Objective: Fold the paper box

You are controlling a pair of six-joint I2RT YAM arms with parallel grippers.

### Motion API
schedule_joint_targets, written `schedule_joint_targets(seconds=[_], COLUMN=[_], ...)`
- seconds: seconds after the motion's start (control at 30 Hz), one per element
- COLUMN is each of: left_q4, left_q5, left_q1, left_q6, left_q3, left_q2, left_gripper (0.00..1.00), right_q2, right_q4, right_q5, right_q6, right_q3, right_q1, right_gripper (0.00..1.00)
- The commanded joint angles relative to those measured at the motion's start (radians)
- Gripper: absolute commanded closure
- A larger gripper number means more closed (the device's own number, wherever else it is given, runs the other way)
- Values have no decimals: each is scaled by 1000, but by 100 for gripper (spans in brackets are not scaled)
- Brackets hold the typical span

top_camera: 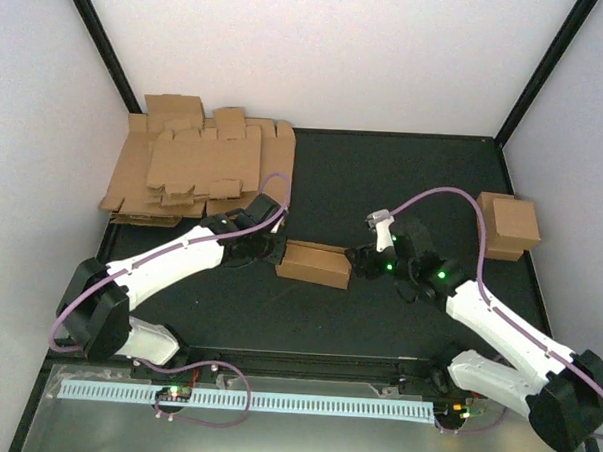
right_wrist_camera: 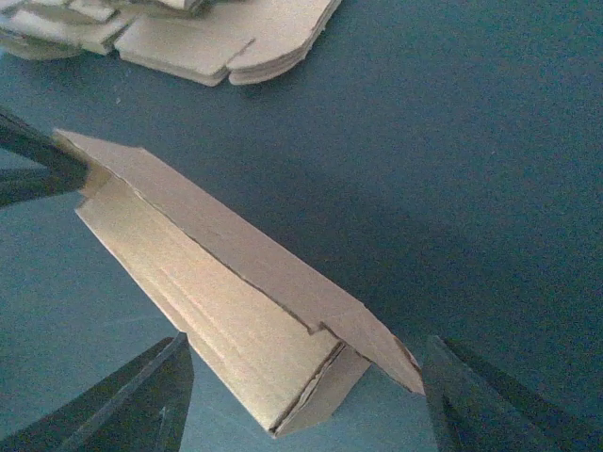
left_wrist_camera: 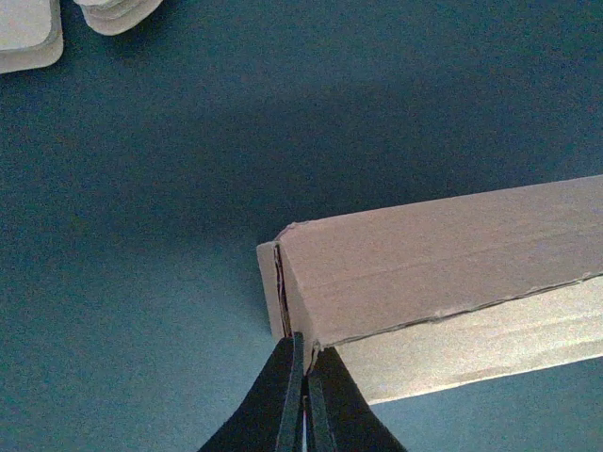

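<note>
Two claws attend the paper box [top_camera: 313,264], which lies on its side on the bench [top_camera: 404,180] directly between them; long walls are raised into a trough, one long lid panel stands loose along the top edge, and the end nearest the right claw [top_camera: 358,261] is open, its flaps not tucked.

Left claw [top_camera: 273,255]: fingers pressed together, pinching a thin cardboard edge at the box's far-left end corner, which sits just ahead of its tips in the wrist view.

Right claw: spread wide, one finger either side of the box's open end, neither touching the card.

Step in hand, by judgement: closing the end while the left claw anchors the box. The next move calls for the right claw to advance squarely, meet the end flap and press it inward without skewing the trough; the loose lid panel may spring out.

Surroundings: pile of flat blanks [top_camera: 199,166] lies beyond the left claw, near but apart from it; a closed carton [top_camera: 509,223] stands well beyond the right claw, to its outer side. Neither obstructs the approach.
</note>
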Motion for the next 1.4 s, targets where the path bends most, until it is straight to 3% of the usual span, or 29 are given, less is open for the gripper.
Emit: schedule_joint_targets(seconds=[0.0, 0.33, 0.67, 0.77, 0.93, 1.07, 1.13, 1.23, 1.37], left_q4=[-34, -6, -50, -59, -55, -54, -53, -52, -52], left_q5=[43, 70, 36, 29, 31, 31, 30, 28, 28], left_q1=[3, 1, -17, -22, -24, -26, -27, -27, -27], left_q6=[6, -8, -5, -2, -5, -8, -8, -8, -8], left_q3=[-24, -64, -55, -52, -53, -53, -53, -55, -55], left_q2=[-11, -21, -24, -26, -31, -31, -33, -34, -35], left_gripper=[98, 99, 98, 99, 98, 98, 98, 98, 98], right_q2=[74, 70, 101, 104, 103, 101, 104, 122, 181], right_q4=[-33, 3, 27, 30, 20, -3, -8, -7, -3], right_q5=[-23, 140, 218, 221, 198, 198, 203, 219, 267], right_q6=[-43, -48, -70, -73, -73, -72, -70, -65, -52], right_q3=[26, -6, -12, -12, 1, 11, 10, 7, 13], right_q1=[-1, 7, 80, 90, 95, 104, 104, 105, 105], right_gripper=[33, 35, 46, 53, 75, 82, 82, 68, 70])
